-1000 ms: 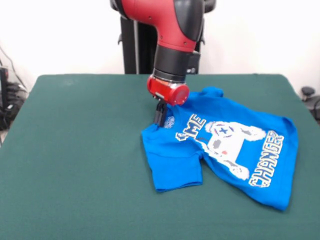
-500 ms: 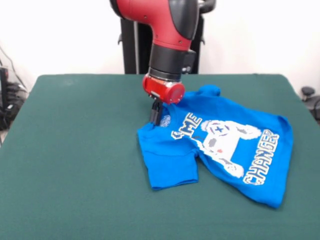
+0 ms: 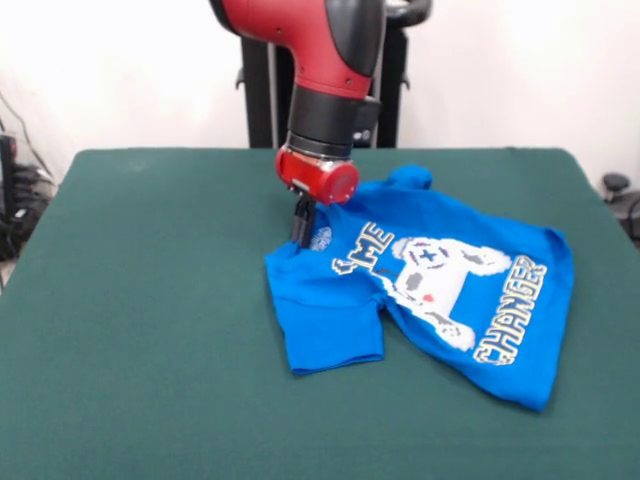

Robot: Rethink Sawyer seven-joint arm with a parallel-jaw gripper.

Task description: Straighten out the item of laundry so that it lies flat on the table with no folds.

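Note:
The item of laundry (image 3: pixel 500 250), a bright blue T-shirt with a white game controller print and "GAME CHANGER" lettering, lies print-up on the right half of the table (image 3: pixel 150 300). Its left part is folded, so the first word reads only "ME", and one sleeve (image 3: pixel 335 340) points toward the near edge. My gripper (image 3: pixel 300 232) comes down from the red and black arm onto the shirt's upper left edge by the collar. It is shut on the cloth there, which rises slightly at the fingers.
The table's green cloth stretches wide to the left of the shirt. Cables (image 3: pixel 15 200) hang off the left edge. A black object (image 3: pixel 615 185) sits just past the right edge.
My gripper has moved left and slightly toward the far edge. The whole shirt has slid left with it across the table.

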